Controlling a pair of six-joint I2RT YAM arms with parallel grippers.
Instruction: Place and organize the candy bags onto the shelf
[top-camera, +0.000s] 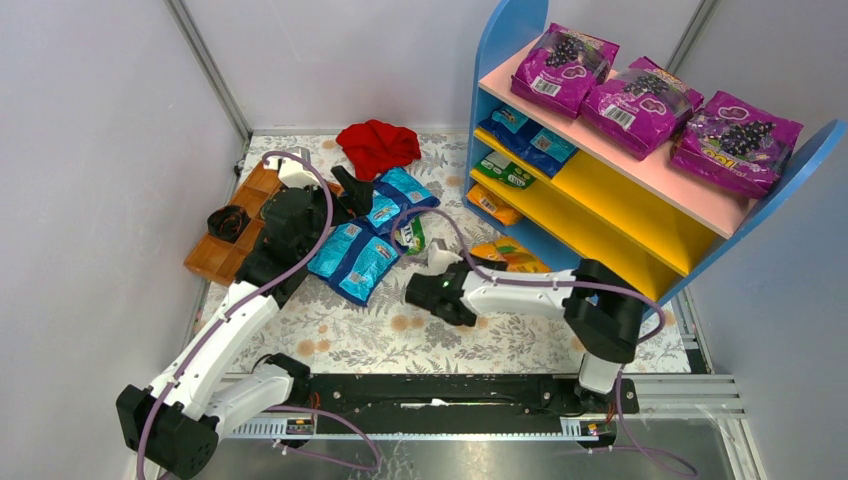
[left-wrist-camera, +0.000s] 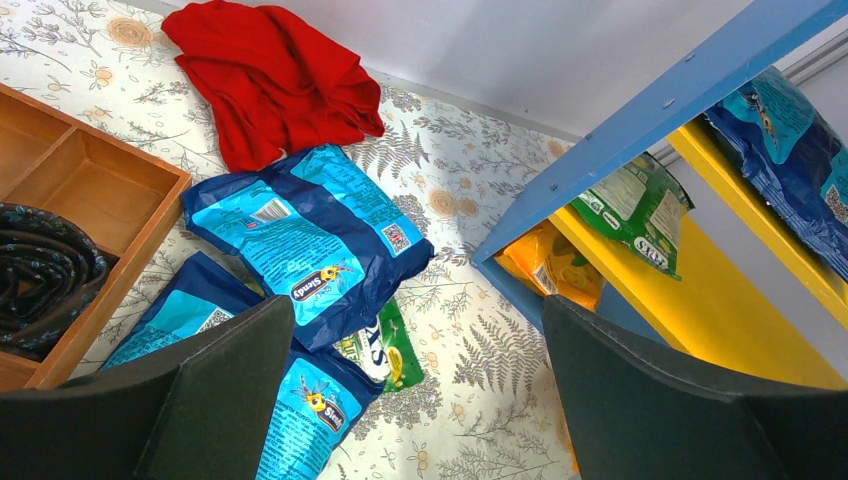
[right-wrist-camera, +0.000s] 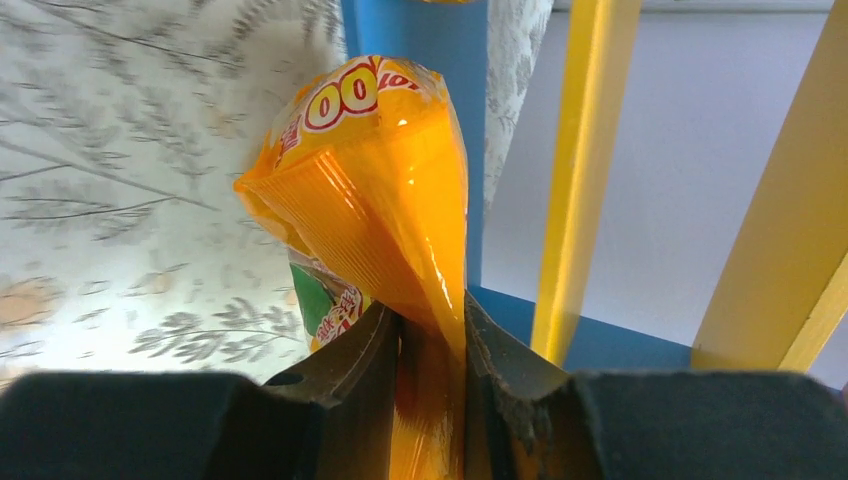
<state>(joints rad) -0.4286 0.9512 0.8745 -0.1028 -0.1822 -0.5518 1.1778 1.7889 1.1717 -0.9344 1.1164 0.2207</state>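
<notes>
Seen in the right wrist view only: right gripper (right-wrist-camera: 432, 335) clamped on the end seam of one orange candy bag (right-wrist-camera: 380, 180). Its long axis runs straight out from the jaws, at the near left foot of the shelf (top-camera: 497, 60). The left gripper (left-wrist-camera: 415, 315) is spread wide above two blue bags (left-wrist-camera: 310, 230) and one green bag (left-wrist-camera: 385, 355). Three magenta bags (top-camera: 640, 100) lie on the top board.

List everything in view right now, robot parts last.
shelf: one, blue sides, on table, right side
magenta grape bags: three, magenta, shelf top
shelf blue bag: one, blue, second level
shelf green bag: one, green, third level
shelf orange bag: one, orange, lowest level
table blue bags: at least two, blue, overlapping mid-table
table green bag: one, green, beside them
held orange bag: one, orange, by shelf foot
red cloth: one, red, far table edge
wooden tray: one, brown, table's left, holds dark bundle
left gripper: open, over blue pile
right gripper: shut on held orange bag
</notes>
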